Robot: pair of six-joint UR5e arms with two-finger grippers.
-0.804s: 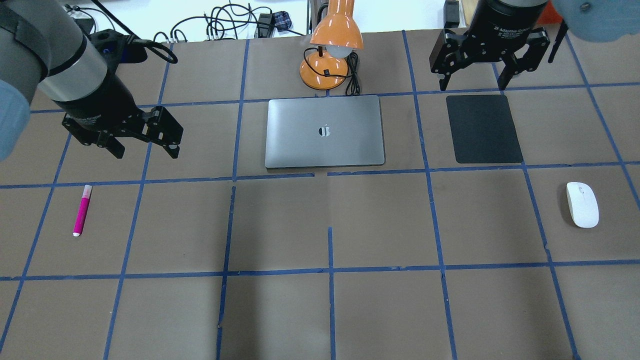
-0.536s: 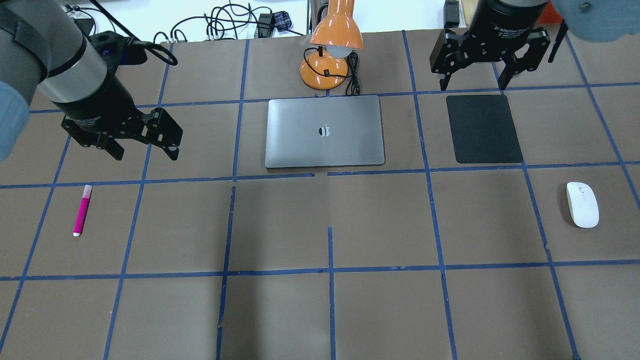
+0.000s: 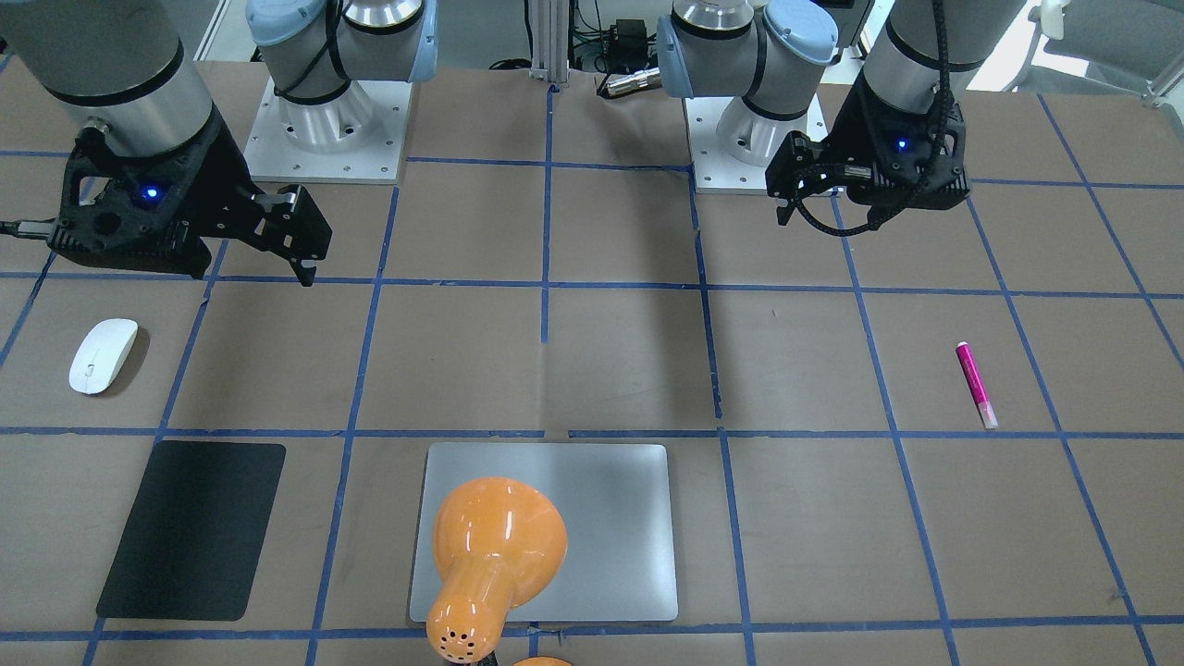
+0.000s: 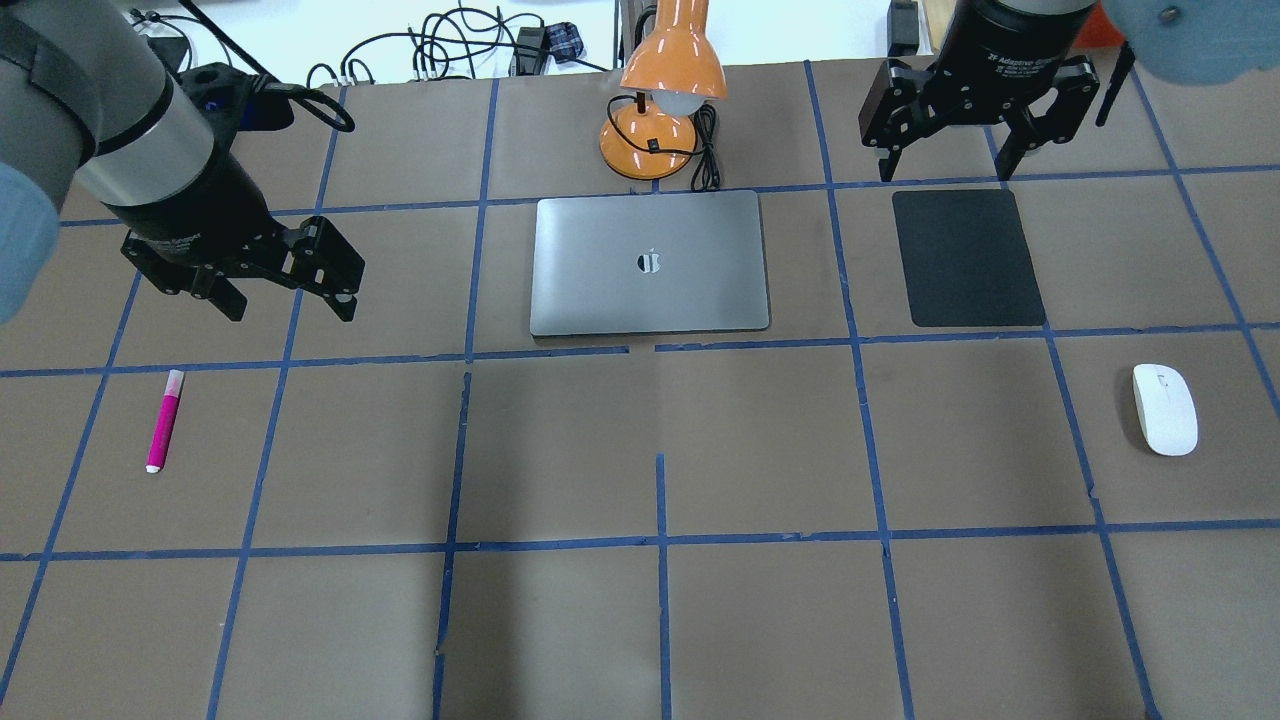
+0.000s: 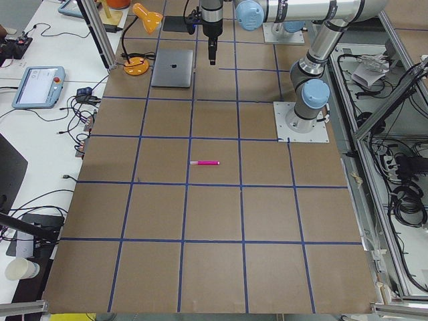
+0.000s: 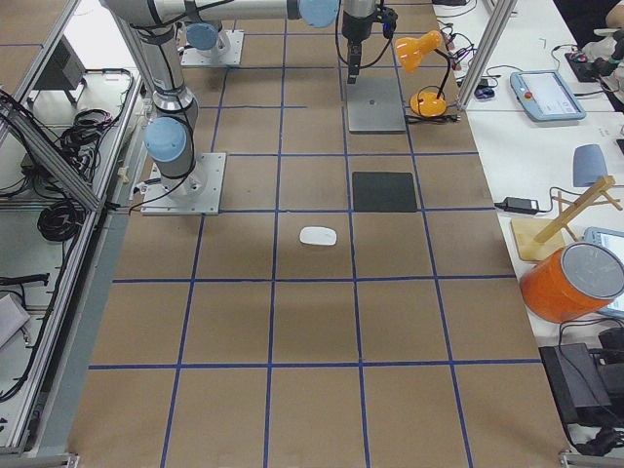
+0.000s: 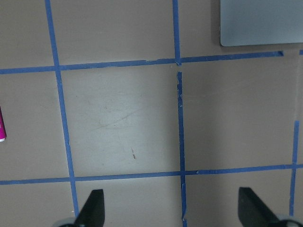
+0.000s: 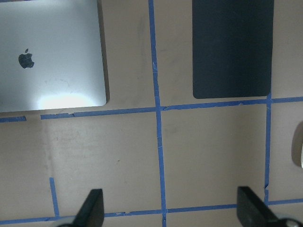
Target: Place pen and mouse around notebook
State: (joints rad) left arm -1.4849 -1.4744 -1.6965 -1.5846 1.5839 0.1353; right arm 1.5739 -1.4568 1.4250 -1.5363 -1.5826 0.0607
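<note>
The magenta pen [image 4: 164, 421] lies on the table's left side, also showing in the front view [image 3: 975, 384] and at the left wrist view's edge [image 7: 1, 130]. My left gripper [image 4: 290, 306] hangs open and empty, beyond the pen and to its right. The white mouse [image 4: 1164, 409] rests far right, nearer than the black mat. My right gripper [image 4: 944, 172] hovers open and empty above the mat's far edge. Between both arms the silver-grey notebook [image 4: 650, 262] lies flat and closed at the middle back.
A black mat [image 4: 967, 257] lies right of the notebook. An orange desk lamp [image 4: 665, 90] with its cable stands just behind the notebook. Blue tape lines grid the brown table. Bare table lies left of and in front of the notebook.
My left gripper has not moved. The right arm, pen, mouse and notebook have not moved.
</note>
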